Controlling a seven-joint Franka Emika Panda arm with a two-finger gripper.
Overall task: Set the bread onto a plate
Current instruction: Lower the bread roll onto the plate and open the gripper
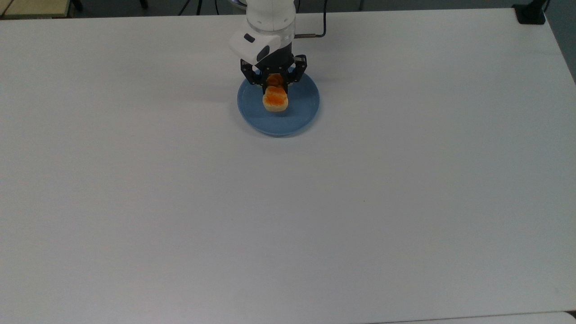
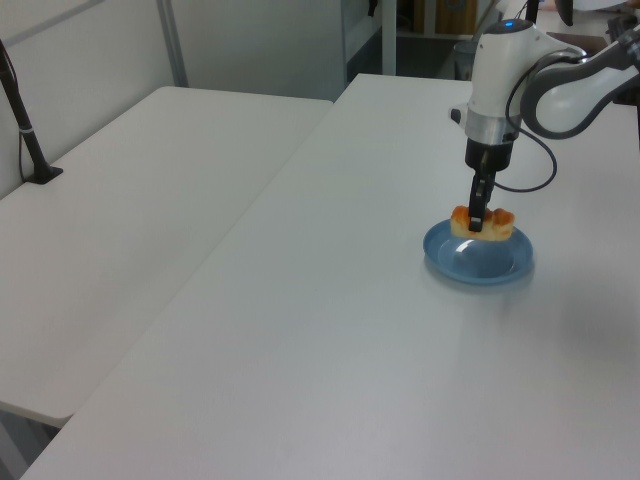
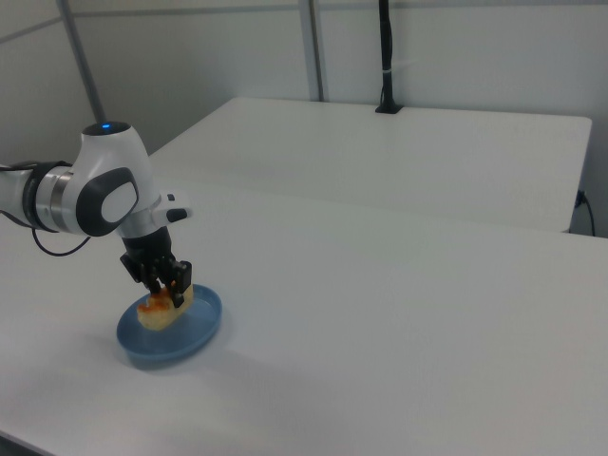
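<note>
Top view: a white table (image 1: 405, 202) is seen from above. Near the far edge, approx. centre, a round light-blue plate (image 1: 303, 114) is set. The gripper (image 1: 274, 81) is positioned over the plate's far half, clenched on the bread (image 1: 275, 99), an orange-topped loaf w/ pale sides. The loaf's free end is seen over the plate's middle.

Left view: the arm is seen reaching down at the left view's right. The bread (image 2: 483, 222) is gripped across its middle by the black fingers (image 2: 479, 212), w/ both ends sticking out. It is seen low over the plate (image 2: 480, 267), at the far rim; whether it is touching the plate cannot be told.

Right view: the gripper (image 3: 166, 288) is seen at the right view's left, closed on the bread (image 3: 163, 309), which appears to be at or just above the plate (image 3: 190, 342) surface, inside the rim.

Progress, as judged: pickup and carry are done; the loaf is over, poss. on, the plate. Left to do: release and retreat of the arm.
</note>
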